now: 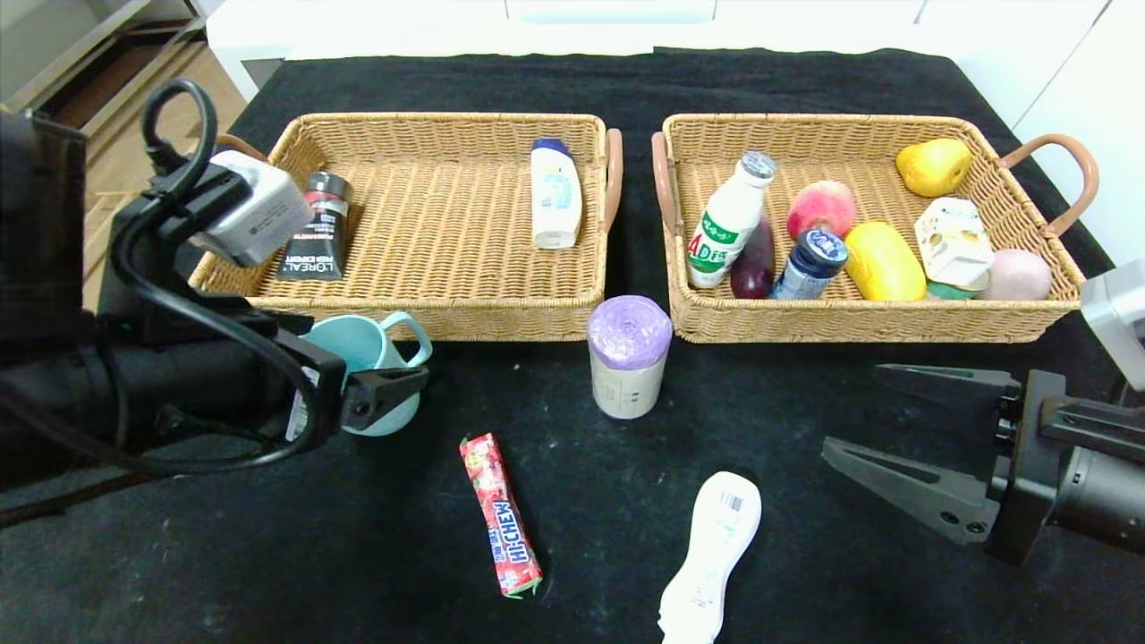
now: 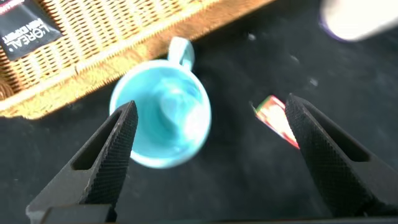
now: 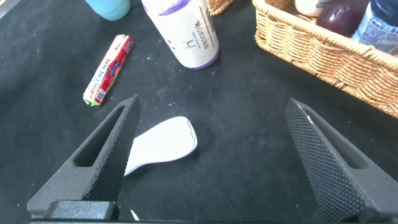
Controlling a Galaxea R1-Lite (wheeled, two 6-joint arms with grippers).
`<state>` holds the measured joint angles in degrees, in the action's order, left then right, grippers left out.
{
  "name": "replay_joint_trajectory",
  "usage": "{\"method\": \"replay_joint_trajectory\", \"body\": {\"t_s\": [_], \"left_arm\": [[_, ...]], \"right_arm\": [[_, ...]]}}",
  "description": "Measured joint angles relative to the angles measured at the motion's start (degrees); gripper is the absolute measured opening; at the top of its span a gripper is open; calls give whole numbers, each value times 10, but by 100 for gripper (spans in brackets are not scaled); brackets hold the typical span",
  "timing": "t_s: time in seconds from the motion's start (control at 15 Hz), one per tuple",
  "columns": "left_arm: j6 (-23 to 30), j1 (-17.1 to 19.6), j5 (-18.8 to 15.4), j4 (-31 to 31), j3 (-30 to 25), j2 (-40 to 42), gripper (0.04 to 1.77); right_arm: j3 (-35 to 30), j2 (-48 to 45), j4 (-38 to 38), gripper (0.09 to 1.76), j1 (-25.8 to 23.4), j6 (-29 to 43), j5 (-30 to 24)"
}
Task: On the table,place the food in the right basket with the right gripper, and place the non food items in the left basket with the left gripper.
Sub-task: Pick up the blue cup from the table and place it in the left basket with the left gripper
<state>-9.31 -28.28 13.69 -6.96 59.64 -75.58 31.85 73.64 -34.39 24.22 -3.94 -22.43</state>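
Left gripper [image 2: 208, 146] is over the teal mug [image 1: 368, 360], jaws spread wide, nothing held. In the left wrist view the mug sits between the fingers, nearer one than the other; can't tell if it touches. Just beyond the mug is the front wall of the left basket [image 1: 465, 320], which holds a black L'Oreal tube [image 1: 316, 228] and a white bottle with blue cap [image 1: 555, 191].

Right gripper [image 1: 881, 420] hangs low over the table [image 1: 268, 555], fingers fully apart, empty. The slim white rice paddle with barcode [image 1: 713, 556] lies flat just ahead of its fingertips; in the right wrist view its end sits beside one finger. Farther ahead: beige roll with purple top [image 1: 629, 355] standing upright, then the red Hi-Chew stick [image 1: 500, 513] lying flat, well clear of both grippers.

Right basket [image 1: 859, 320] is to the far side of the right gripper. Inside: AD milk bottle [image 1: 729, 221], blue-lidded jar [image 1: 810, 263], pale carton [image 1: 954, 240], plus assorted fruit.
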Motion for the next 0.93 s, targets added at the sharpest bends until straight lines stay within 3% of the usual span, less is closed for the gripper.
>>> {"method": "replay_joint_trajectory", "body": {"t_s": [0.27, 0.93], "left_arm": [[1, 11, 8, -2, 24, -46, 172], [18, 20, 17, 6, 18, -100, 172]], "right_arm": [[2, 2, 0, 170, -4, 0, 1], [5, 3, -1, 171, -12, 0, 1]]}}
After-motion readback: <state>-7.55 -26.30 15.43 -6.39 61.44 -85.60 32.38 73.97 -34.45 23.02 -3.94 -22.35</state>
